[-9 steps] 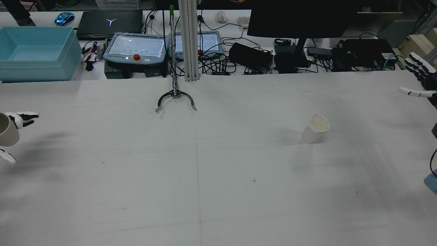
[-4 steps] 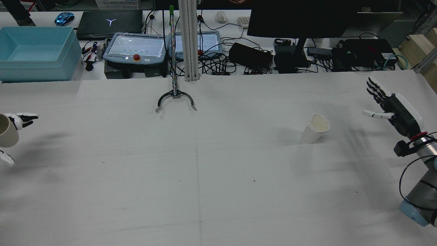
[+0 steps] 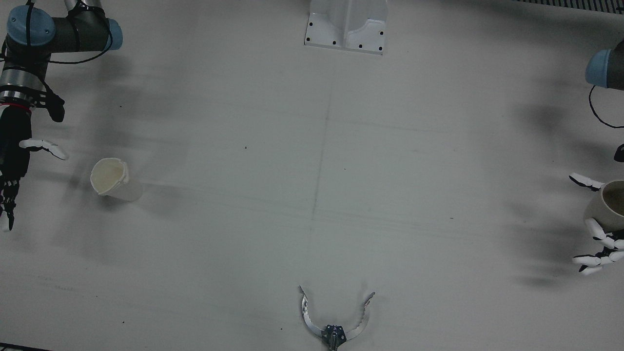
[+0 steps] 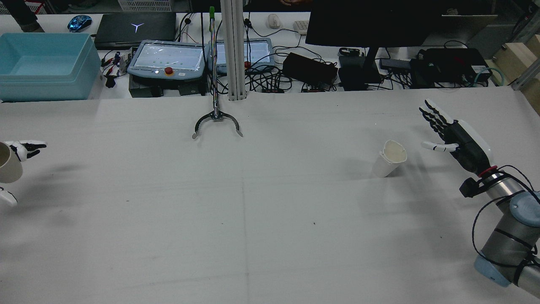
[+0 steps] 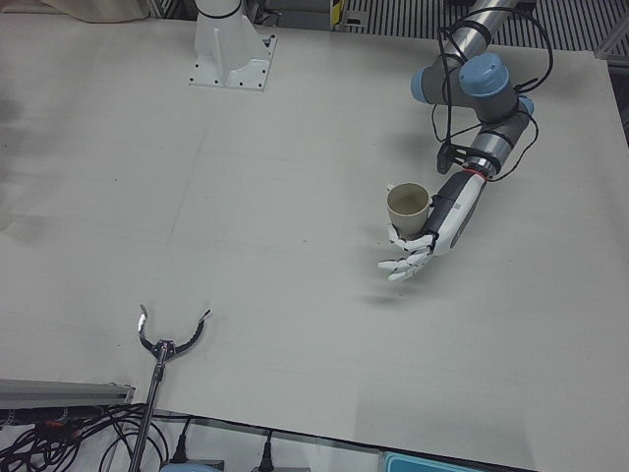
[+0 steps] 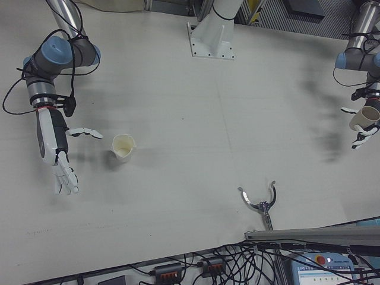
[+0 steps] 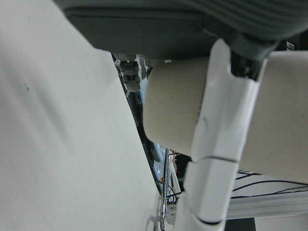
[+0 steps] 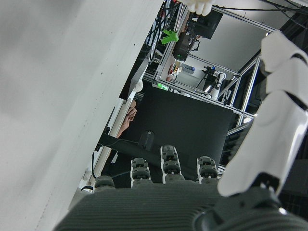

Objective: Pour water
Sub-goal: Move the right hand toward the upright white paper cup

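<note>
Since the earlier frames, the right hand [image 4: 457,141] had been brought in from the table's right edge toward the white cup [image 4: 390,158], while the left hand [image 5: 429,228] had hardly shifted. The right hand was seen empty, its fingers [image 6: 65,177] stretched out and spread and the thumb held out to the side, pointing at the cup. It was still moving toward the cup, just right of the cup in the rear view, clear of it. The white cup was left standing upright on the table [image 4: 253,219], right of centre, with a creamy inside visible through its open mouth; whether liquid was in it could not be told.

At the far left edge of the rear view, the left hand was closed around a beige cup [image 5: 407,206], held upright above the table with its mouth open upward. What that cup contained could not be told. The two cups were kept well apart, on opposite sides of the table.

A grabber tool [image 4: 216,122] was laid at the table's far edge, its claws open toward the middle.
</note>
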### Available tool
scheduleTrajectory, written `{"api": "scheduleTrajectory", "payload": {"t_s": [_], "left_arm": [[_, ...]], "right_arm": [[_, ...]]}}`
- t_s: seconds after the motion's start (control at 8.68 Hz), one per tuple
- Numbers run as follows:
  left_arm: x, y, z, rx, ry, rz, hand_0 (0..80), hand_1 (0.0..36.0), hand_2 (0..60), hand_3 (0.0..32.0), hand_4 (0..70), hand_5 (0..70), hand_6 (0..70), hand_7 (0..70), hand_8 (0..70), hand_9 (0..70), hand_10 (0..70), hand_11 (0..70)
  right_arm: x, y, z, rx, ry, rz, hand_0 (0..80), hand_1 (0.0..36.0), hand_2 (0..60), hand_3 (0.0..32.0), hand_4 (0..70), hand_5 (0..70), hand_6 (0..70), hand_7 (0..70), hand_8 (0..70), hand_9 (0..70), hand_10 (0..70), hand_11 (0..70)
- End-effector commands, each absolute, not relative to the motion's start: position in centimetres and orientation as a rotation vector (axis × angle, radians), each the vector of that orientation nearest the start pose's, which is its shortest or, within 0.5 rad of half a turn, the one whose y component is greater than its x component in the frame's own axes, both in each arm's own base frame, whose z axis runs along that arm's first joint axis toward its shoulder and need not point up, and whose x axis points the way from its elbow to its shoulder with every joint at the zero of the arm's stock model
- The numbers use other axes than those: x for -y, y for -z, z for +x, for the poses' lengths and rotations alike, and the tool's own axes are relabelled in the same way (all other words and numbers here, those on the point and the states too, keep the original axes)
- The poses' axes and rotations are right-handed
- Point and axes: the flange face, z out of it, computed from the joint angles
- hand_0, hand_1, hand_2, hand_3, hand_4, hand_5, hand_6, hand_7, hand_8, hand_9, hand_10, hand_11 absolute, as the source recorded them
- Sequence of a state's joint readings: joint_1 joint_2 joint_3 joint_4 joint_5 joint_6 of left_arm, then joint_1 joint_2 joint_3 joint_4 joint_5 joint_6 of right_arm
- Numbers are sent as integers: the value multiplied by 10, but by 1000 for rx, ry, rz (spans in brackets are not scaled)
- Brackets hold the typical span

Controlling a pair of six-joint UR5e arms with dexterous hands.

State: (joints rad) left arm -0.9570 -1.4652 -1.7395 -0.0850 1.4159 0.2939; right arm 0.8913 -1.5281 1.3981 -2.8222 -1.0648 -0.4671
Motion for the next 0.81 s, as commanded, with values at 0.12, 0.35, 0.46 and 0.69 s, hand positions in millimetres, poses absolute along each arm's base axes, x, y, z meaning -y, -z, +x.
{"api": "scheduleTrajectory", "payload": {"t_s": [0.12, 0.35, 0.46, 0.69], "left_arm": [[461, -640, 143, -2082, 1672, -198, 800, 177, 0, 0, 700, 700, 244, 220, 156, 125, 85, 130], [461, -640, 142, -2082, 1678, -203, 800, 179, 0, 0, 700, 700, 244, 221, 154, 123, 85, 129], [461, -641, 142, -2081, 1680, -201, 800, 180, 0, 0, 700, 700, 245, 221, 154, 124, 85, 128], [461, -642, 142, -2082, 1678, -203, 800, 179, 0, 0, 700, 700, 245, 222, 154, 124, 87, 132]], "right_arm": [[491, -725, -216, -2611, 2195, 39, 432, 124, 230, 134, 19, 50, 134, 161, 79, 90, 0, 0], [492, -699, -236, -2647, 2133, 96, 396, 97, 224, 130, 33, 46, 148, 161, 89, 101, 0, 0], [490, -693, -244, -2651, 2119, 111, 399, 100, 227, 134, 30, 47, 147, 160, 88, 98, 0, 0], [486, -687, -252, -2647, 2106, 119, 403, 107, 236, 158, 22, 45, 140, 165, 78, 84, 0, 0]]}}
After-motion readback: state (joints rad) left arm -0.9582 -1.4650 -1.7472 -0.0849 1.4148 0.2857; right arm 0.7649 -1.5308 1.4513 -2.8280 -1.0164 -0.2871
